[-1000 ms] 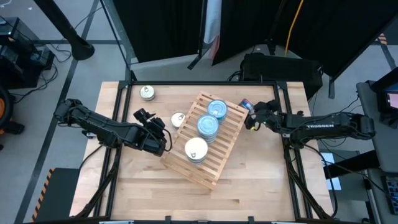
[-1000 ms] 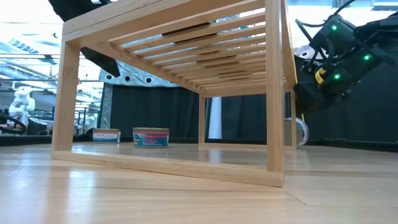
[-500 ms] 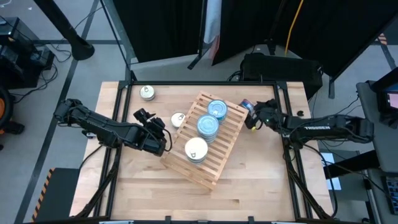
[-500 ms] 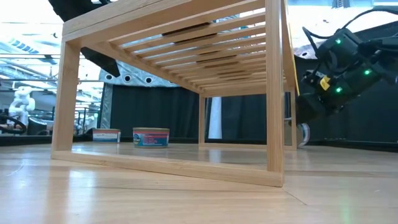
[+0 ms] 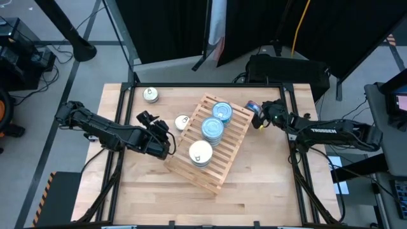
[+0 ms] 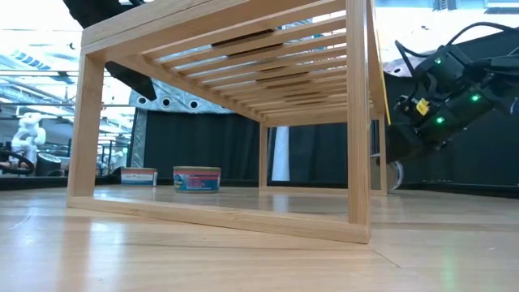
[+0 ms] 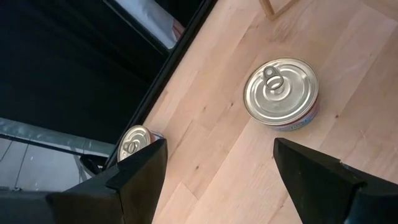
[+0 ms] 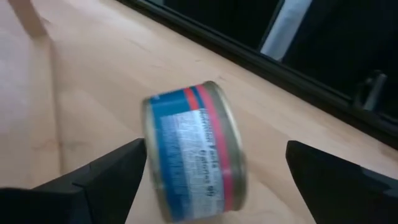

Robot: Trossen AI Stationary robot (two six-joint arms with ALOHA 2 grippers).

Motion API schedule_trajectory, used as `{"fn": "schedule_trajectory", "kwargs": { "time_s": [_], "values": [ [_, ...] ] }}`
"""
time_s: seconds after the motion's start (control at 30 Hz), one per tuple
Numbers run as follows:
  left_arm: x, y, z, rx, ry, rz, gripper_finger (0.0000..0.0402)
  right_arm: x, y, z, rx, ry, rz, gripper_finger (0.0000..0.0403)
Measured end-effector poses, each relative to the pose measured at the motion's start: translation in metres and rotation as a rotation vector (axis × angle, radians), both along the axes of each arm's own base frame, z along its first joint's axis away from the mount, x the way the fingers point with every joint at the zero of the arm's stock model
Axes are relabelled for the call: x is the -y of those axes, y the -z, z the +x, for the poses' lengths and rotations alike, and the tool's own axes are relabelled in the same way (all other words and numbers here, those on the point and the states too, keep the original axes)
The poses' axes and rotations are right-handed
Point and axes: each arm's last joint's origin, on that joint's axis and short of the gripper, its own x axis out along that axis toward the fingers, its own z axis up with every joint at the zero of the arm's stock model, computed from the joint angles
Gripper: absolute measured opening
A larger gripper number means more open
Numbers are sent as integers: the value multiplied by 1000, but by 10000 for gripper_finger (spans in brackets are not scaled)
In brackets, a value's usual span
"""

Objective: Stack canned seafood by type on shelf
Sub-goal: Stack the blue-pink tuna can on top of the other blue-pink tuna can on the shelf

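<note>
right wrist view: blue tin (image 8: 193, 152), seemingly on edge, lies between the right hand's (image 8: 211, 180) wide-spread fingers.

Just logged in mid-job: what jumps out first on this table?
The slatted shelf sits skewed mid-table, carrying two blue-topped stacks and one white-topped stack. By its far right corner, the open right gripper faces a blue tin on its edge.

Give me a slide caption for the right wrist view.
Open right gripper lined up on a blue-labelled tin lying on its side on the wooden tabletop.
</note>
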Motion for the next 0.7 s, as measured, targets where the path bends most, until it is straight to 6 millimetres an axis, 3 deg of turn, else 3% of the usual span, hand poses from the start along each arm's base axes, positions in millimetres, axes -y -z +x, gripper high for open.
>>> {"fn": "schedule_trajectory", "kwargs": {
  "time_s": [0.4, 0.7],
  "values": [
    [0, 0, 0, 1, 0, -1, 301, 10, 5, -5, -35, -30, 33, 371],
    [0, 0, 0, 1, 0, -1, 301, 17, 11, 0, -39, -71, 38, 287]
  ]
}}
